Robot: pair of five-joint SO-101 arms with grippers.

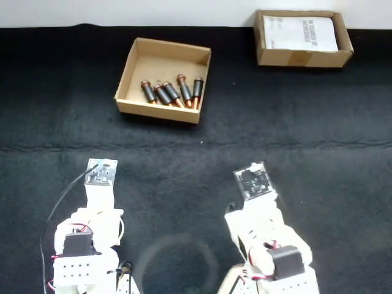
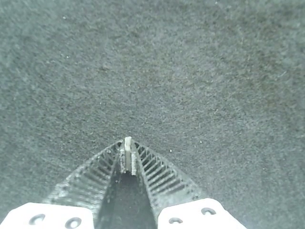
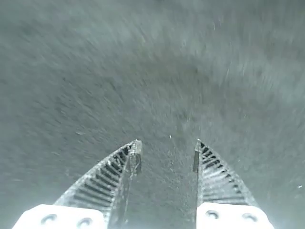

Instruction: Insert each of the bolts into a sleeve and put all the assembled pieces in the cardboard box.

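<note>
Five sleeved bolts (image 1: 171, 92) lie side by side against the near wall of the open cardboard box (image 1: 131, 61), on the far part of the black bench (image 1: 275, 122). Well apart from it, over bare bench, the left gripper (image 2: 127, 143) is closed on nothing and the right gripper (image 3: 167, 152) is parted and empty. A second box (image 1: 303, 59) holding a printed sheet (image 1: 300, 32) sits at the far right.

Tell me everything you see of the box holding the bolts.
The box is shallow, open-topped, brown cardboard, roughly square, sitting slightly askew and flat on the black mat. Five assembled pieces, dark sleeves with coppery bolt ends, lie side by side on its floor towards the near wall. Nothing else touches it.
</note>
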